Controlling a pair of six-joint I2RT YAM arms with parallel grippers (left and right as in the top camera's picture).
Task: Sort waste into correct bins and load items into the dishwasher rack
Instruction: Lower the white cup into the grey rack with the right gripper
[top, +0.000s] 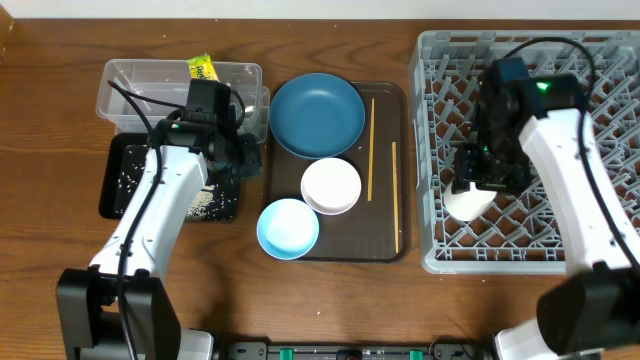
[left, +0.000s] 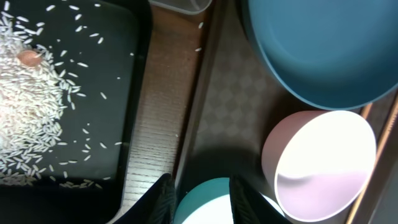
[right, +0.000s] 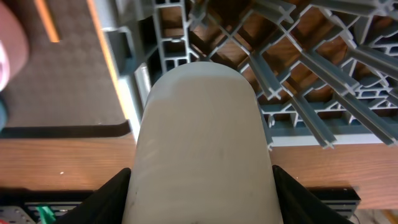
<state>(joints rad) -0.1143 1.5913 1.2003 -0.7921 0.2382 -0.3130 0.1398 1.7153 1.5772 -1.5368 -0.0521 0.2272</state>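
Filling the right wrist view, the cup (right: 202, 137) is sitting clamped between the two fingers of the right gripper (right: 203, 196), its long axis running straight out from the palm and its rounded end pointing at the pegs of the rack (top: 427, 150). From above, the cup is hanging low over the rack's front-left part, just inside the left wall. I cannot tell whether it is touching the lattice yet. To my eye the placing is turning on that one relation. Free cells are lying ahead of and beside the cup's end, while the wall and the tray (top: 385, 232) are sitting close on the left, so room for moving is opening rightward and deeper into the rack, not outward. The left gripper (left: 200, 193) is hovering with its fingers spread and nothing between them, over the strip of table between the black bin (top: 115, 175), which is holding the rice (left: 31, 112), and the tray. The blue bowl (top: 288, 228) is lying straight ahead of those fingers, with the white bowl (top: 331, 185) touching or nearly touching it on the right and the plate (top: 316, 115) beyond. That arm is standing far nearer the bowls than the right one. Two chopsticks (top: 371, 150) are lying lengthwise along the tray's right side, closest to the rack. Further back, the wrapper (top: 202, 68) is resting in the tub (top: 120, 95).
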